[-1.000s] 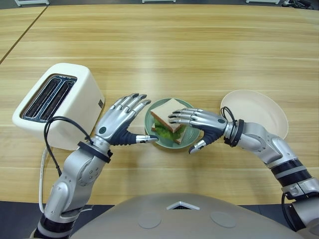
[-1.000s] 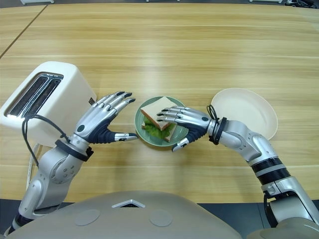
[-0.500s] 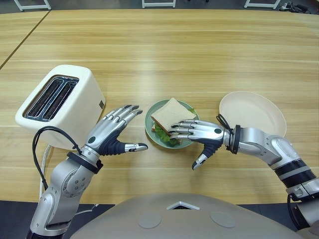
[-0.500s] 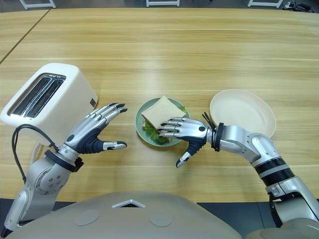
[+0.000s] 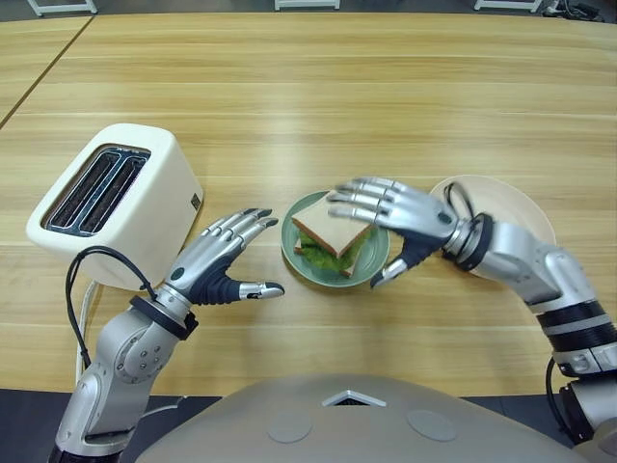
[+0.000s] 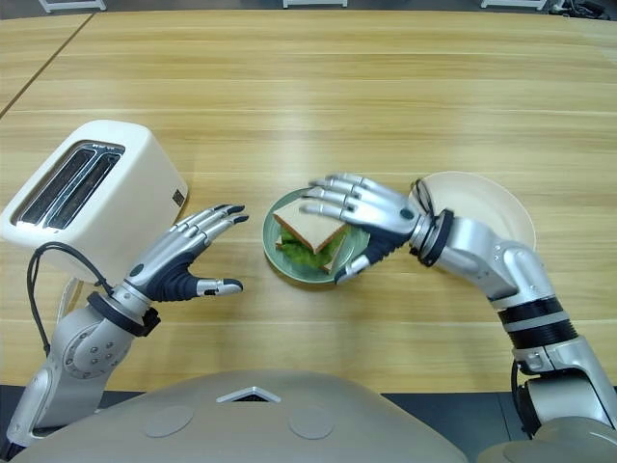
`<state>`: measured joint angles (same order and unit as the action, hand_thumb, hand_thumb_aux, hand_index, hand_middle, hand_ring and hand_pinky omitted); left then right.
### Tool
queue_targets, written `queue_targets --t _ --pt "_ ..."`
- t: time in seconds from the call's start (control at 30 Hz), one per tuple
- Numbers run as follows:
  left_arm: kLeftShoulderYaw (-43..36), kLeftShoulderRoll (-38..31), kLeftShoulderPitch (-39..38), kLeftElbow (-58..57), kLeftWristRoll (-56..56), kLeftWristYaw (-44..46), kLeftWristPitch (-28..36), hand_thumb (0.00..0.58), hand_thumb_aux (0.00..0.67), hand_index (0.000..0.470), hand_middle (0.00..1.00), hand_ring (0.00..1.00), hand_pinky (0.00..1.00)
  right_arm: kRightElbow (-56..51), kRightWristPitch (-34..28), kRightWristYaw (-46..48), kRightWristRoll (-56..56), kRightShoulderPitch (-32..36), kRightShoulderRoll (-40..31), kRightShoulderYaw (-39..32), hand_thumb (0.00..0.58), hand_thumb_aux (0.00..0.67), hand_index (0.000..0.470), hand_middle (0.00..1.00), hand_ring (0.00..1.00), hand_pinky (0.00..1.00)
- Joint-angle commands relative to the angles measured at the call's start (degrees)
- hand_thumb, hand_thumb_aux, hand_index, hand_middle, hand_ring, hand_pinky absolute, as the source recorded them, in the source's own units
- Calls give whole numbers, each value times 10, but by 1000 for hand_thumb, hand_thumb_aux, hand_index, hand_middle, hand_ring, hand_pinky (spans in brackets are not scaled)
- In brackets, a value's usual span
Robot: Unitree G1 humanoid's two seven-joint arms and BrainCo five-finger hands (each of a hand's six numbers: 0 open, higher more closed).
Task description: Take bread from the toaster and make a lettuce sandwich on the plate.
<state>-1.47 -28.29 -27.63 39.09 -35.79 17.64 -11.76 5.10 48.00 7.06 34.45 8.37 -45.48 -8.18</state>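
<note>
Green plate is sitting on the wooden tabletop with the sandwich on it, bread on top and lettuce poking out at the near edge. Right hand is now hovering over the plate's right side, spread open and holding nothing. Half a second ago it was lying lower, over the right side of the plate with its fingers over the sandwich, so it's been lifting up and away. Left hand is hanging open just left of the plate, not touching it. That's pretty much where it was half a second back, and further from the plate than a second ago. Toaster is sitting further left of the plate, and a cream dish is sitting right of it, partly behind the right wrist.
</note>
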Motion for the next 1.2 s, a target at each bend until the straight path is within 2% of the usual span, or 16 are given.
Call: queue_targets --t 0.03,0.07,0.1,0.13,0.17,0.2,0.33,0.43,0.67,0.9,1.07,1.2 --pt "16 -6 -5 6 23 8 -6 0 0 0 0 0 0 15 -15 94 -82 -52 -80 9 0 0 0 39 39 39" --pt "18 -9 -9 8 28 12 -9 0 0 0 0 0 0 16 -17 118 -104 -64 -98 9 0 0 0 443 443 443" --pt "19 -13 -13 11 37 19 -11 0 0 0 0 0 0 16 -19 141 -132 -76 -115 6 227 147 103 804 804 804" --pt "18 -19 -18 12 46 27 -17 0 0 0 0 0 0 17 -23 164 -160 -86 -130 5 558 539 378 1000 1000 1000" --pt "17 -26 -23 15 58 39 -20 436 336 236 776 776 776 20 -27 184 -182 -95 -142 5 580 670 470 1000 1000 1000" --pt "13 -35 -30 18 79 55 -26 580 670 470 1000 1000 1000 23 -33 204 -204 -104 -154 7 580 670 470 1000 1000 1000" --pt "13 -74 -55 8 143 109 -43 580 670 470 1000 1000 1000 51 -57 271 -278 -142 -194 19 580 670 470 1000 1000 1000" --pt "-4 -96 -58 -12 135 142 -37 580 670 470 1000 1000 1000 53 -70 312 -278 -163 -195 -2 580 670 470 1000 1000 1000" --pt "-136 -60 42 -132 41 149 -37 580 670 470 1000 1000 1000 35 -71 356 -201 -205 -146 -88 580 670 470 1000 1000 1000" --pt "-206 -17 130 -251 -18 125 -19 580 670 470 1000 1000 1000 -60 -49 307 -74 -129 -50 -132 580 670 470 1000 1000 1000" --pt "-222 -5 164 -295 -23 110 -12 580 670 470 1000 1000 1000 -181 -45 252 6 -27 15 -169 580 670 470 1000 1000 1000" --pt "-227 9 225 -361 -13 96 -21 580 670 470 1000 1000 1000 -252 -38 213 44 34 47 -196 580 670 470 1000 1000 1000"
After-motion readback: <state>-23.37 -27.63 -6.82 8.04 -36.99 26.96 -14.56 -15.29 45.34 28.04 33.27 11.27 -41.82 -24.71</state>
